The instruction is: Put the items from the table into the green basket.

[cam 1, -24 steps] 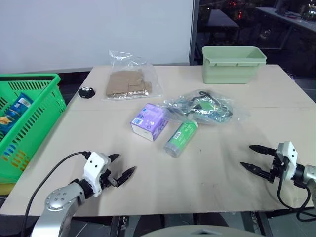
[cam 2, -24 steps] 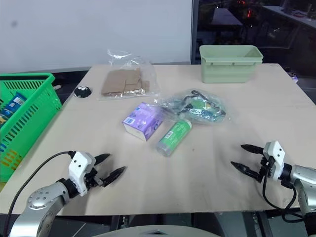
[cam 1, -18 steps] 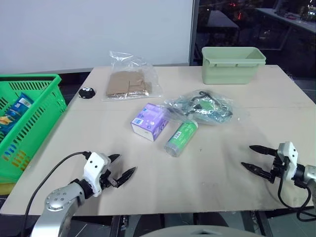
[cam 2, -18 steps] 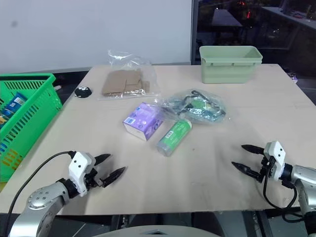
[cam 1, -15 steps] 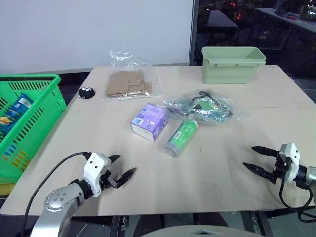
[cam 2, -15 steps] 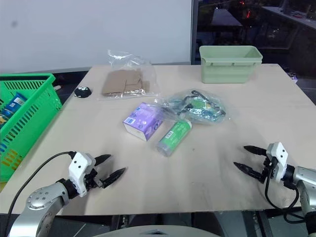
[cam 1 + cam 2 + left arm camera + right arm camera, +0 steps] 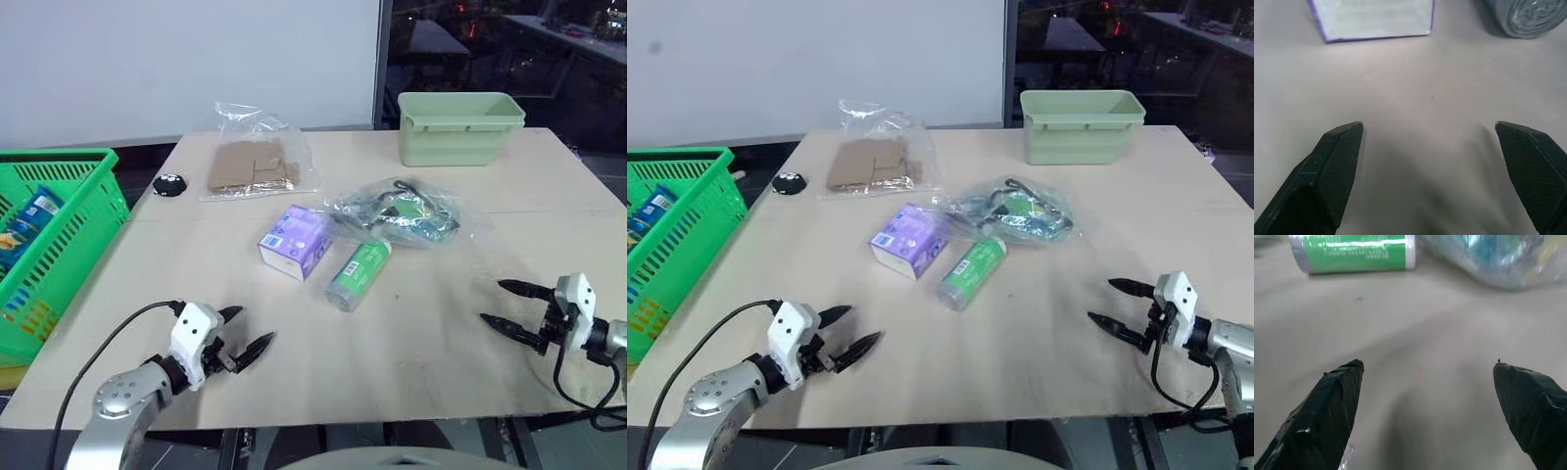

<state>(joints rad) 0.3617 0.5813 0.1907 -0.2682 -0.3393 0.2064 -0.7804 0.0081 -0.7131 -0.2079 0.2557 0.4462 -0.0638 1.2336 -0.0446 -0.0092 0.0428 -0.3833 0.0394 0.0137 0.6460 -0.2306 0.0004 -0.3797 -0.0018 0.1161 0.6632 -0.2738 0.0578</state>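
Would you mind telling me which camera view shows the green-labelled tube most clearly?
The right wrist view: the green-labelled tube lies side-on and close, its label broadside. Both eye views show the whole tube lying on the table between the purple carton and the cable bag, farther off. The left wrist view catches one silvery end.

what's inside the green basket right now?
Through the green basket lattice wall and over the rim, a blue snack packet and a yellowish pack show. The rest of its inside is cut off at the view's edge.
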